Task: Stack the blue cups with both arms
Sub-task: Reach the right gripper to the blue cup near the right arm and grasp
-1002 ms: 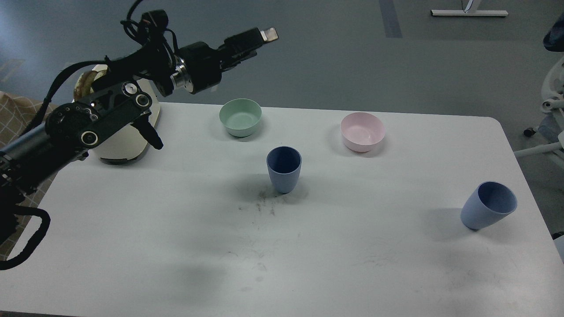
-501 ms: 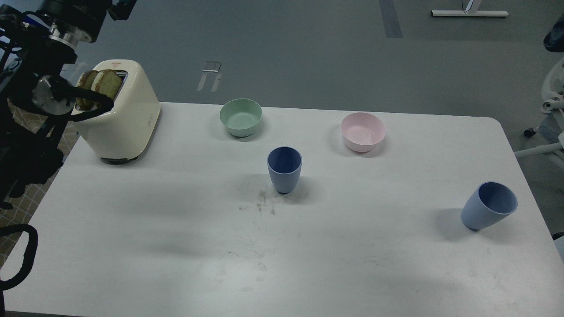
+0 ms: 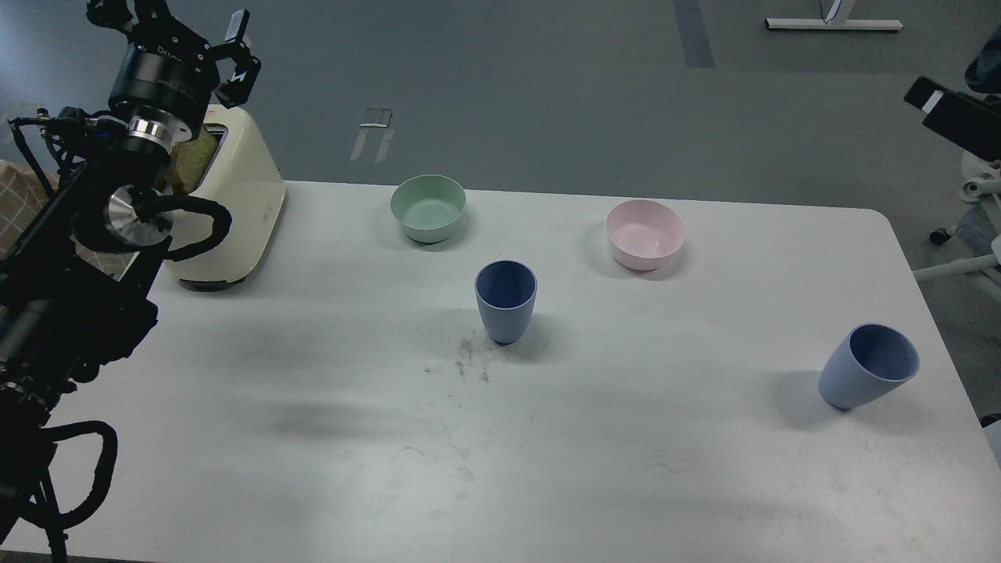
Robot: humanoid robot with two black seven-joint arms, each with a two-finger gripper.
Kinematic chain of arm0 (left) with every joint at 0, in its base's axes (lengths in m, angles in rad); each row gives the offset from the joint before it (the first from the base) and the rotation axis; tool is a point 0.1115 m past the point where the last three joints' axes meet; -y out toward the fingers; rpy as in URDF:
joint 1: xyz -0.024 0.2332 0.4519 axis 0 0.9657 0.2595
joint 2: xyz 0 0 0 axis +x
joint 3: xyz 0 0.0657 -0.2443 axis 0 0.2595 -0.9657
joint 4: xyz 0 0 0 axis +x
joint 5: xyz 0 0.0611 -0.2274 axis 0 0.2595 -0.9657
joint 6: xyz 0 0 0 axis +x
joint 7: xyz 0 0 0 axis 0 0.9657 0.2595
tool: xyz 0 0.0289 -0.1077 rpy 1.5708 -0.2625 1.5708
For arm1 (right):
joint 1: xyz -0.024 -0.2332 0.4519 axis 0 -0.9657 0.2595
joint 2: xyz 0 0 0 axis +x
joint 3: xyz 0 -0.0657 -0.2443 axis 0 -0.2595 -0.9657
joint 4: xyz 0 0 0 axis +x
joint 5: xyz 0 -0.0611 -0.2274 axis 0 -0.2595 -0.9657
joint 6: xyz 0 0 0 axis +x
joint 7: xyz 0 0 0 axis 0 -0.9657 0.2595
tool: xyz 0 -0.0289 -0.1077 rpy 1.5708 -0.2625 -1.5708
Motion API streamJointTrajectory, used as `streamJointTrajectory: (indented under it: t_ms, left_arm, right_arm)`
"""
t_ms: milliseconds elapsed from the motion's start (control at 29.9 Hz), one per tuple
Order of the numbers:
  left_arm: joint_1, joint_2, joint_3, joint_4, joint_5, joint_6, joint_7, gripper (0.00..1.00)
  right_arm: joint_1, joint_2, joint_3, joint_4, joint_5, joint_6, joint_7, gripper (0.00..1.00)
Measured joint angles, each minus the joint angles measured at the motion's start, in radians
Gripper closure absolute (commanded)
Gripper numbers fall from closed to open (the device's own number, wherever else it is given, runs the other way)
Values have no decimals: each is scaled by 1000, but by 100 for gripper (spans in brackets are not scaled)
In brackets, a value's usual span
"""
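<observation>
One blue cup [image 3: 505,301] stands upright at the middle of the white table [image 3: 313,469]. The second blue cup [image 3: 868,367] stands near the table's right edge. My left arm comes in from the left, and its gripper [image 3: 176,23] is raised above the table's back left corner, far from both cups, fingers spread open and empty. A black part of my right arm with a pale tip [image 3: 948,116] shows at the upper right edge, well above and behind the right cup; its fingers cannot be told apart.
A cream toaster [image 3: 231,199] with bread in it stands at the back left, just beside my left arm. A mint-green bowl [image 3: 428,207] and a pink bowl [image 3: 644,233] stand behind the middle cup. White chair parts [image 3: 974,234] stand off the table's right side.
My left arm swung from over the table's back toward the far left, and its gripper now points up above the toaster. A part of my right arm has come into view at the upper right.
</observation>
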Motion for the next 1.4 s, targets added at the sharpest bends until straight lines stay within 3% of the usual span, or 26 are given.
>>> streamJointTrajectory:
  t_ms: [267,368,468,702,936,1136,1236,1403]
  left_arm:
    - [-5,-8,0,-5,0,-3,0,3]
    - [-6,-5,0,-10,1,-5,0,3]
    - [-8,0,0,-10,3,-6,2,2]
    - [-8,-1,11,-12,6,-6,76,2]
    - [-7,-3,11,-12,4,-6,81,2]
    - [-6,-2,11,-12,4,-5,76,2]
    - [-2,-2,11,-12,4,-5,75,3]
    - [0,-1,14,-12,6,-7,74,2]
  right_arm:
    - [-109,6,-82,-51,-129,0,0,4]
    - [-111,11,-114,-87,-153,0,-1,19]
    - [-113,14,-151,-107,-181,0,-3,28]
    - [-121,16,-220,-114,-200,0,-5,28]
    - [-148,7,-230,-116,-201,0,-5,28]
    - [-195,11,-230,-112,-201,0,-5,43]
    - [-205,15,-230,-111,-201,0,-5,57]
    - [-206,24,-230,-112,-202,0,-12,67]
